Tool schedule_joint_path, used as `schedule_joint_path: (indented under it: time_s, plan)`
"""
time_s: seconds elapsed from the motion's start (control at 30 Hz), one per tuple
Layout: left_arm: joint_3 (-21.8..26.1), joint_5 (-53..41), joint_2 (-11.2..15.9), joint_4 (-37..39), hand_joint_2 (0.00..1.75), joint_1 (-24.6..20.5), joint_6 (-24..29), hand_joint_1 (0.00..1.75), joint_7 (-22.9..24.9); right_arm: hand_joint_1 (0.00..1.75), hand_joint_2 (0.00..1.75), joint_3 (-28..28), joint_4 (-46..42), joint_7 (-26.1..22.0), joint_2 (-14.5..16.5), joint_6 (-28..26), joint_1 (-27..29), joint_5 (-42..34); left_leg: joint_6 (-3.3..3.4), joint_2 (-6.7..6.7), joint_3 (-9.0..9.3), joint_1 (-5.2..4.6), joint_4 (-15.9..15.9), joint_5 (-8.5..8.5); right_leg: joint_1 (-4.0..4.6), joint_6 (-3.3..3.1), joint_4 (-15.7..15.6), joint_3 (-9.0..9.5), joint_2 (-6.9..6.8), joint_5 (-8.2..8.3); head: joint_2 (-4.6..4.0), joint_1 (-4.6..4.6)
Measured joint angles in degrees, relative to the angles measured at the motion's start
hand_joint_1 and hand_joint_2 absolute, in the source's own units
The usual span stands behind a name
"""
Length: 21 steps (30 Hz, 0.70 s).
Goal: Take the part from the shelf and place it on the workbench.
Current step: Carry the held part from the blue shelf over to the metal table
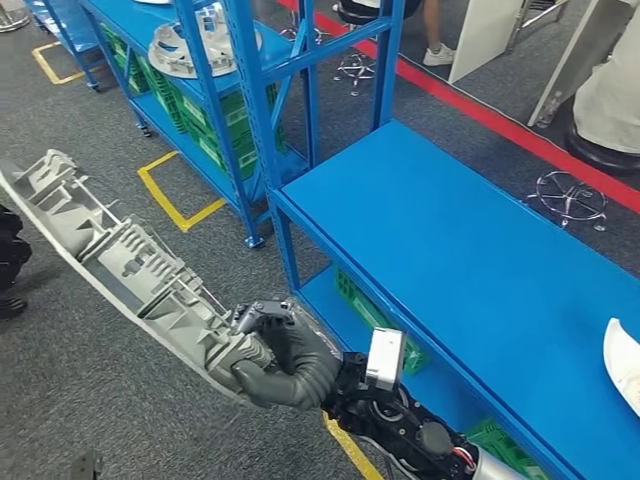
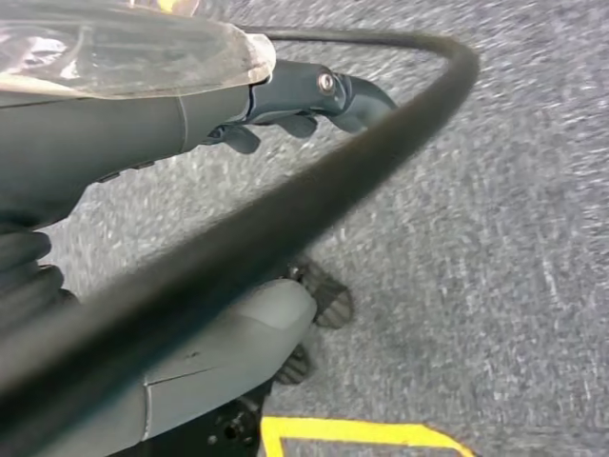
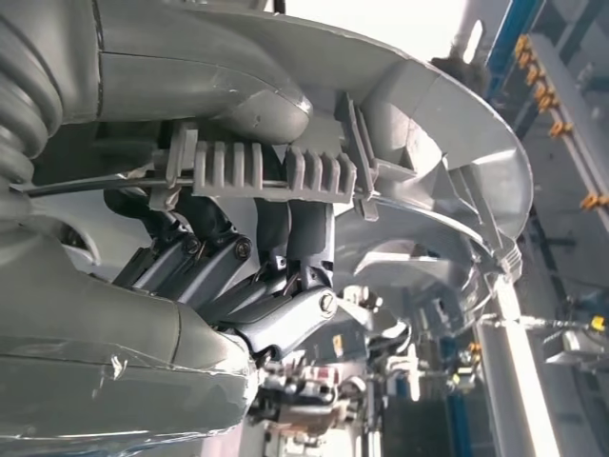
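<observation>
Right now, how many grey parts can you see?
2: a long ribbed part held by the right hand, and a round one on the far shelf. More may be hidden.

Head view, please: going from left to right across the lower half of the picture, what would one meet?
Long grey part → right robot hand gripping its end → white block at the wrist → blue shelf → white piece at the right edge.

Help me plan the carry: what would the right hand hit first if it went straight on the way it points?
Probably nothing but carpet floor. The right hand, gripping the grey part, points away from the blue shelf; depth is unclear.
</observation>
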Motion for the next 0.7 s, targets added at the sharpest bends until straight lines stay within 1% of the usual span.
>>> schedule_joint_path:
  time_s: [0.03, 0.07, 0.1, 0.13, 0.17, 0.2, 0.23, 0.27, 0.3, 0.33, 0.37, 0.4, 0.43, 0.47, 0.5, 0.53, 0.57, 0.6, 0.63, 0.67, 0.7]
  plan:
    - [0.0, 0.0, 0.0, 0.0, 1.75, 0.0, 0.0, 0.00, 0.0, 1.75, 1.75, 0.0, 0.0, 0.0, 0.0, -0.1, 0.0, 0.0, -0.20, 1.62, -0.69, -0.10, 1.4, -0.75, -0.03, -0.42, -0.4, 0.25, -0.90, 0.11, 0.00, -0.28]
    - [0.0, -0.1, 0.0, 0.0, 1.75, -0.1, -0.1, 0.00, 0.0, 1.75, 1.75, -0.1, 0.0, 0.0, 0.0, -0.1, 0.0, 0.0, -0.31, 3.74, -2.04, -0.25, 4.0, -2.02, 0.00, -0.77, -0.7, 0.45, -1.84, 0.18, 0.00, -0.67]
    - [0.0, -0.2, 0.0, 0.0, 1.75, -0.3, -0.1, 0.00, 0.0, 1.75, 1.75, -0.1, 0.0, -0.1, 0.0, -0.2, 0.1, 0.0, -0.41, 5.88, -4.10, -0.41, 7.8, -3.68, 0.17, -1.03, -0.8, 0.52, -2.79, 0.14, 0.00, -1.09]
    - [0.0, -0.2, -0.1, 0.0, 1.75, -0.4, -0.1, 0.00, 0.0, 1.75, 1.75, -0.2, 0.0, -0.1, 0.0, -0.3, 0.2, 0.0, -0.51, 7.02, -6.48, -0.49, 12.1, -5.33, 0.33, -1.26, -0.8, 0.50, -3.73, 0.05, 0.00, -1.47]
    - [0.0, -0.3, -0.1, 0.0, 1.75, -0.4, -0.2, 0.00, 0.0, 1.75, 1.75, -0.4, 0.0, -0.1, 0.0, -0.5, 0.3, 0.0, -0.59, 7.53, -8.47, -0.51, 15.5, -6.33, 0.47, -1.38, -0.8, 0.49, -4.66, -0.05, 0.00, -1.72]
    - [0.0, -0.3, -0.1, 0.0, 1.75, -0.4, -0.2, 0.00, 0.1, 1.75, 1.75, -0.5, 0.0, 0.0, 0.0, -0.6, 0.5, 0.0, -0.61, 7.80, -9.53, -0.50, 17.1, -6.36, 0.57, -1.47, -0.8, 0.50, -5.56, -0.16, 0.00, -1.92]
    - [0.0, -0.4, -0.1, 0.0, 1.75, -0.3, -0.3, 0.00, 0.1, 1.75, 1.75, -0.6, 0.1, 0.0, 0.0, -0.8, 0.6, 0.1, -0.58, 8.03, -9.33, -0.50, 16.4, -5.34, 0.64, -1.49, -0.8, 0.54, -6.37, -0.26, 0.00, -2.10]
    - [0.0, -0.5, -0.1, 0.0, 1.75, -0.2, -0.4, 0.00, 0.2, 1.75, 1.75, -0.7, 0.1, 0.1, -0.1, -0.9, 0.7, 0.3, -0.47, 8.47, -7.85, -0.53, 13.3, -3.48, 0.68, -1.45, -0.8, 0.62, -7.11, -0.37, 0.00, -2.29]
    - [0.0, -0.7, 0.0, 0.0, 1.75, -0.1, -0.6, 0.00, 0.3, 1.75, 1.75, -0.8, 0.1, 0.1, -0.1, -1.1, 0.8, 0.5, -0.26, 9.73, -5.49, -0.66, 8.9, -1.40, 0.76, -1.35, -0.8, 0.76, -7.76, -0.51, 0.00, -2.49]
    - [0.0, -0.9, 0.1, 0.0, 1.75, -0.2, -0.7, 0.00, 0.3, 1.75, 1.75, -0.9, 0.1, 0.1, -0.1, -1.2, 0.8, 0.6, 0.00, 11.05, -3.34, -0.90, 4.7, 0.14, 0.96, -1.15, -0.8, 0.86, -8.35, -0.72, 0.00, -2.73]
    - [-0.1, -1.1, 0.1, 0.0, 1.75, -0.3, -0.8, 0.00, 0.4, 1.75, 1.75, -0.9, 0.1, 0.1, -0.1, -1.4, 0.8, 0.7, 0.33, 12.03, -1.79, -1.14, 1.7, 1.12, 1.13, -0.92, -0.7, 1.00, -8.92, -0.93, 0.00, -2.81]
    - [-0.2, -1.4, 0.2, 0.0, 1.75, -0.4, -0.9, 0.00, 0.5, 1.75, 1.75, -0.9, 0.1, 0.1, -0.1, -1.7, 0.8, 0.8, 0.67, 12.60, -1.07, -1.39, 0.3, 1.40, 1.28, -0.64, -0.7, 1.13, -9.45, -1.16, 0.00, -2.81]
    - [-0.3, -1.6, 0.3, 0.0, 1.75, -0.4, -1.0, 0.00, 0.6, 1.75, 1.75, -0.9, 0.1, 0.1, -0.1, -1.9, 0.9, 0.8, 0.96, 12.10, -1.07, -1.56, 0.0, 1.30, 1.34, -0.35, -0.7, 1.28, -10.02, -1.37, 0.00, -2.72]
    - [-0.4, -1.8, 0.3, 0.0, 1.75, -0.4, -1.1, 0.00, 0.6, 1.75, 1.75, -1.0, 0.1, 0.1, -0.2, -2.1, 0.9, 0.9, 1.29, 11.33, -1.06, -1.53, 0.0, 1.31, 1.30, -0.04, -0.7, 1.51, -10.59, -1.60, 0.00, -2.53]
    - [-0.5, -2.0, 0.3, 0.0, 1.75, -0.3, -1.2, 0.00, 0.7, 1.75, 1.75, -1.0, 0.0, 0.2, -0.2, -2.4, 0.9, 0.9, 1.56, 10.70, -0.92, -1.44, -0.1, 1.29, 1.16, 0.32, -0.4, 1.56, -10.27, -2.00, 0.00, -2.41]
    - [-0.7, -2.2, 0.3, 0.0, 1.75, -0.2, -1.2, 0.00, 0.7, 1.75, 1.75, -1.0, 0.0, 0.2, -0.2, -2.7, 0.9, 0.9, 1.87, 10.07, -0.72, -1.29, -0.2, 1.29, 1.00, 0.62, 0.8, 1.18, -9.13, -2.89, 0.00, -2.28]
    - [-0.9, -2.4, 0.4, 0.0, 1.75, -0.2, -1.2, 0.00, 0.8, 1.75, 1.75, -1.0, -0.1, 0.2, -0.4, -2.9, 0.9, 0.9, 2.20, 9.49, -0.50, -1.12, -0.3, 1.32, 0.85, 0.88, 3.3, 0.11, -7.52, -4.33, 0.00, -2.02]
    - [-1.1, -2.6, 0.4, 0.0, 1.75, -0.3, -1.2, 0.00, 0.8, 1.75, 1.75, -1.1, -0.1, 0.2, -0.6, -3.3, 1.1, 0.9, 2.44, 8.89, -0.38, -1.06, -0.4, 1.27, 0.66, 1.05, 7.2, -1.70, -5.64, -6.18, 0.00, -1.72]
    - [-1.3, -2.8, 0.4, 0.0, 1.75, -0.4, -1.2, 0.00, 0.8, 1.75, 1.75, -1.1, -0.2, 0.2, -0.8, -3.6, 1.2, 0.9, 2.65, 8.20, -0.32, -1.06, -0.3, 1.22, 0.58, 1.14, 11.7, -3.90, -4.46, -8.09, 0.00, -1.39]
    - [-1.4, -2.9, 0.4, 0.0, 1.75, -0.4, -1.2, 0.00, 0.8, 1.75, 1.75, -1.1, -0.2, 0.2, -1.1, -3.8, 1.5, 0.9, 2.76, 7.44, -0.27, -1.10, -0.3, 1.18, 0.55, 1.21, 15.6, -5.94, -3.96, -9.35, 0.00, -1.10]
    - [-1.6, -3.0, 0.4, 0.0, 1.75, -0.5, -1.2, 0.00, 0.8, 1.75, 1.75, -1.2, -0.2, 0.3, -1.3, -4.1, 1.7, 0.9, 2.80, 6.59, -0.19, -1.13, -0.3, 1.13, 0.54, 1.24, 17.7, -7.26, -3.76, -9.55, 0.00, -0.93]
